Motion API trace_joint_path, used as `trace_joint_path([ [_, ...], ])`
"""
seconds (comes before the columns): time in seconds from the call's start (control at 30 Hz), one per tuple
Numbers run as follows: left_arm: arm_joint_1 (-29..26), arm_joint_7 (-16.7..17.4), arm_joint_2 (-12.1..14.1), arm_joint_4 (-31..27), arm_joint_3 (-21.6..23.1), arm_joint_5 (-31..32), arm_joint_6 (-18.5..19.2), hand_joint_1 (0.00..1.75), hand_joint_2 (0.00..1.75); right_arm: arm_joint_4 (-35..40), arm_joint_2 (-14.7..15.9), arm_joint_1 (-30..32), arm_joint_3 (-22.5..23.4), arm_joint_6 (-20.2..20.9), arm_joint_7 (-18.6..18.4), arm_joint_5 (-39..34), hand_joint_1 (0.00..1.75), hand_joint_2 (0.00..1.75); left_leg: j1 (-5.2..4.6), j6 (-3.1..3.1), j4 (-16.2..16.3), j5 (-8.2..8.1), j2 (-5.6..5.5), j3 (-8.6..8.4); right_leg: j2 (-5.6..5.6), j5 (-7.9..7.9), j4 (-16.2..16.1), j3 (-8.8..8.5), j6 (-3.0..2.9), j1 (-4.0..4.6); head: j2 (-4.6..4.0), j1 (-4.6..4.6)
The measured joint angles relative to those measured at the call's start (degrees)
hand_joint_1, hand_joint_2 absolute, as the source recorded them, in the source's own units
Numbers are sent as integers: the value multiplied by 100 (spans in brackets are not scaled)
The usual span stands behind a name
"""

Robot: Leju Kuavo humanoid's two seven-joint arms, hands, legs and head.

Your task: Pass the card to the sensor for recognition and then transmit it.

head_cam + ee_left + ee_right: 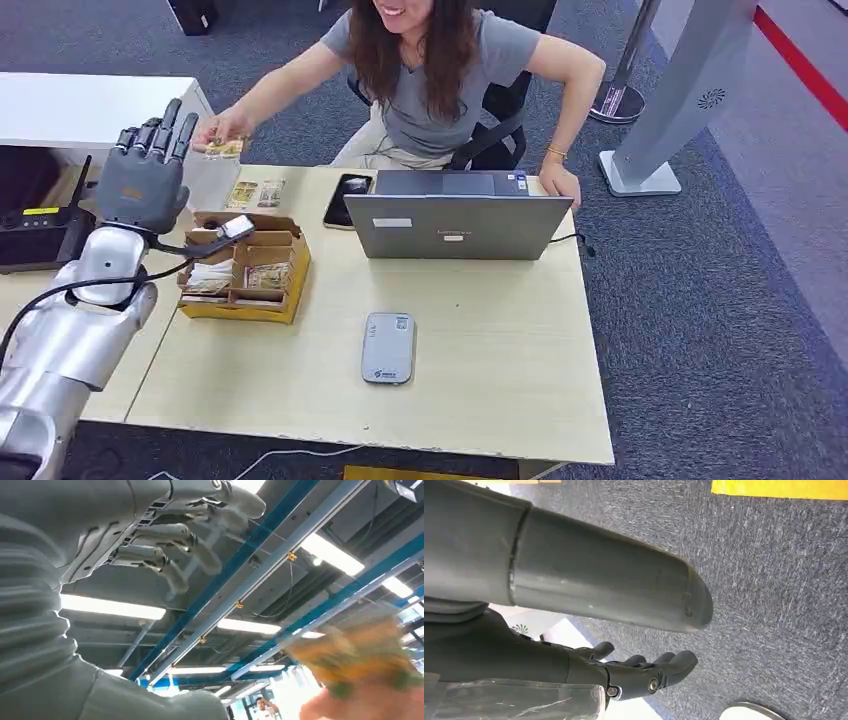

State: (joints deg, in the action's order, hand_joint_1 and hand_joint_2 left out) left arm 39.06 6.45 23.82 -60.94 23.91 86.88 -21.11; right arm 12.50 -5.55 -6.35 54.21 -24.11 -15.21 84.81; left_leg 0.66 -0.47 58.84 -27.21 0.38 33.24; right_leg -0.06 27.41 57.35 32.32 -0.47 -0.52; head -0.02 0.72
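Evenly and brightly lit from overhead in the head view, with soft, short shadows under the laptop (458, 226) and the cardboard box (247, 272); no harsh glare on the pale table (480, 380). Sharp across most of that frame, slightly soft toward the corners. Strongly backlit in the left wrist view: ceiling light strips (330, 553) blown out to white at 2 o'clock and 9 o'clock, with the card (357, 652) at 4 o'clock smeared by motion blur. Dimmer in the right wrist view, carpet (784, 580) grain crisp, right hand (634, 672) dark and underexposed at 9 o'clock.
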Motion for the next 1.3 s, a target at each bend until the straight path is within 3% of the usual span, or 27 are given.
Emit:
trace_joint_path([
  [0.23,-191,13,46,-127,7,-103,-155,0,175,0,-2,-2,-2,-18,2,-11,0,0,0,0,0,0,0,1,0,0,0,0,0,0,0,0],
  [0.53,-591,-55,26,-811,7,-262,-221,0,175,0,-4,5,-2,-48,35,-101,0,0,-1,0,0,0,-1,1,-1,0,0,0,0,0,0,-2],
  [0.9,-913,-122,-335,-1508,103,-341,-249,0,175,-5,-7,51,-2,-94,68,-214,0,0,-1,1,1,-1,0,0,-1,0,0,1,1,-1,0,0],
  [1.3,-1514,-94,-721,-2009,321,-608,-542,0,175,-5,-7,112,52,-195,81,-328,0,0,-1,2,0,-2,0,1,0,1,0,1,1,-1,0,0],
])
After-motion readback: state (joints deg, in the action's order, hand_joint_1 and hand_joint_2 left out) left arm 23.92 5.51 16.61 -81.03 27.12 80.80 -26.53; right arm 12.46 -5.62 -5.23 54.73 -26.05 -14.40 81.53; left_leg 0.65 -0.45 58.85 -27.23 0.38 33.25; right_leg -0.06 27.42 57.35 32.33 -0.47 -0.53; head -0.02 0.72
